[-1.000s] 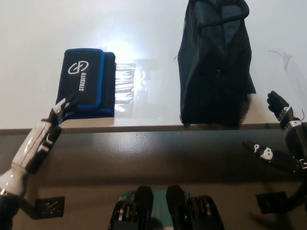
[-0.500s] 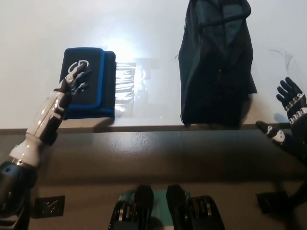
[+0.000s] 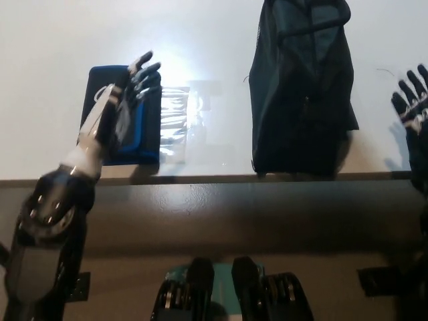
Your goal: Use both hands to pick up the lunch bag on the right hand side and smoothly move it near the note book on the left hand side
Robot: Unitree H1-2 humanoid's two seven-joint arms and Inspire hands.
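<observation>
Hands raised, lunch bag untouched

Tabletop (image 3: 40, 87), white and brightly lit, fills the upper part of the head view, its near edge running across just below the middle, with a darker brown band beneath it. A glare patch sits on the surface near the centre-left.

Lunch bag (image 3: 302, 93) is the biggest thing on it: a dark, soft, upright-looking shape on the right side, reaching from the top of the picture down almost to the table's near edge, with a strap looped at its top. Nothing touches it.

Left arm (image 3: 47, 221) comes next, rising from the lower left corner, black along the forearm and white at the wrist. It reaches up over the notebook.

Notebook (image 3: 150, 117), black with a blue border, lies flat on the left side of the table, well apart from the lunch bag. A clear plastic sleeve (image 3: 180, 120) lies just beside its right edge.

Left hand (image 3: 124, 93) hangs over the notebook with its fingers spread and pointing up and to the right; it holds nothing. Whether it touches the cover cannot be told.

Right hand (image 3: 413, 100), black, shows at the right edge, beside the lunch bag but apart from it, fingers splayed upward and holding nothing.
</observation>
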